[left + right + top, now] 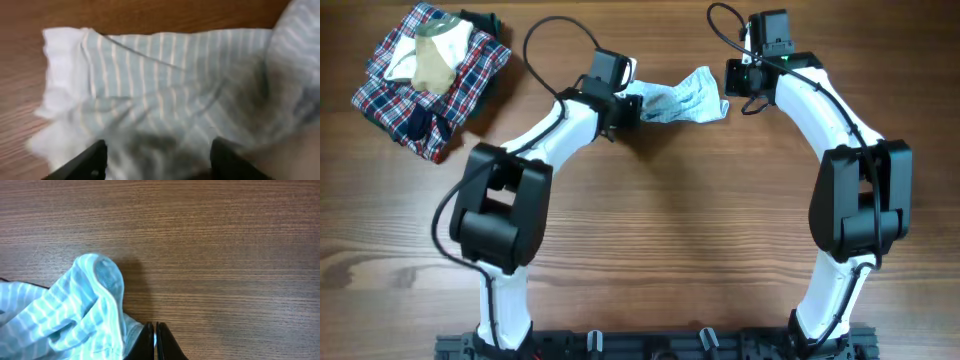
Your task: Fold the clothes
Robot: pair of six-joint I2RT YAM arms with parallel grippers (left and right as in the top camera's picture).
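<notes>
wood-grain brown table (650, 230) fills the overhead view, with two white and black robot arms reaching up it from the near edge. the left arm (500, 210) bends in toward the middle and the right arm (860, 200) curves in from the other side, so their wrists face each other across the far part of the table. in the far left corner lies a crumpled red, navy and white plaid garment (390, 95), with a beige-cream garment (435, 60) bunched on top of it. between the two wrists, well apart from that pile, lies the clothes (680, 100), a small pale blue-white striped piece, rumpled and stretched sideways on the wood. the left gripper (159, 150) sits over its left end with its two dark fingers spread apart and the striped fabric lying between them. the right gripper (153, 335) has its fingers pressed together, just beside the cloth's right edge; whether it touches the fabric cannot be told
</notes>
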